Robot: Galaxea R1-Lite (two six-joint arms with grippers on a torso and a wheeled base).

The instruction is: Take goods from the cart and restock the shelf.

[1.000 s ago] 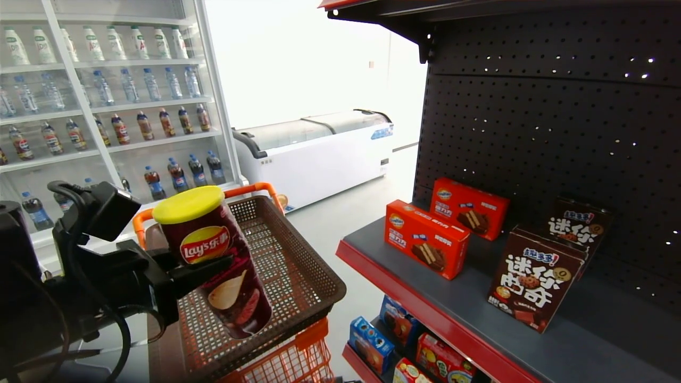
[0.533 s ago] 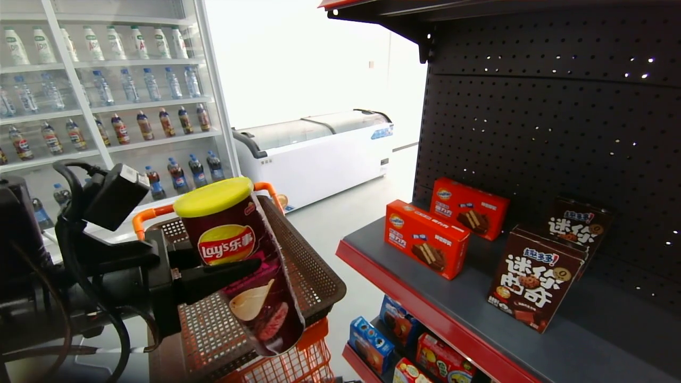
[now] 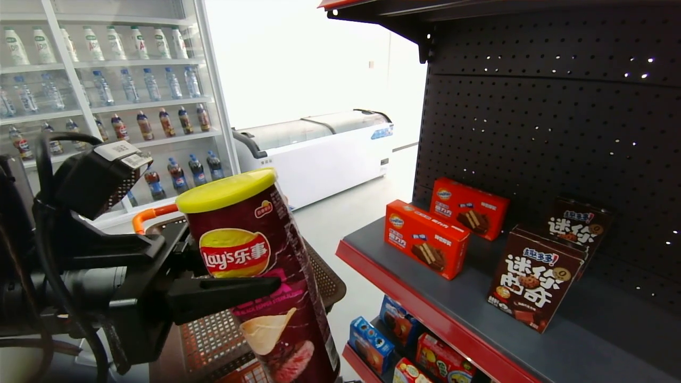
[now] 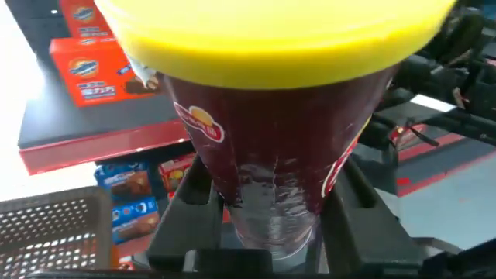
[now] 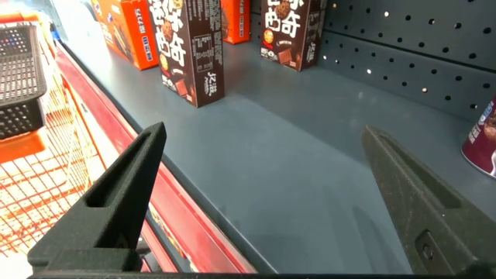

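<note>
While left pincer pinches the chip can (yellow lid), right pincer gapes.

To the left of our left gripper and rising above it, we see a tall glass-door cooler. Its white racks are lined with rows of bottles. Beyond the gripper, deeper in the room, a white chest freezer with curved glass lids stands on the floor against a white wall. Strong light washes that wall out. The pale grey floor runs from the freezer towards us, to the right of the gripper.
</note>
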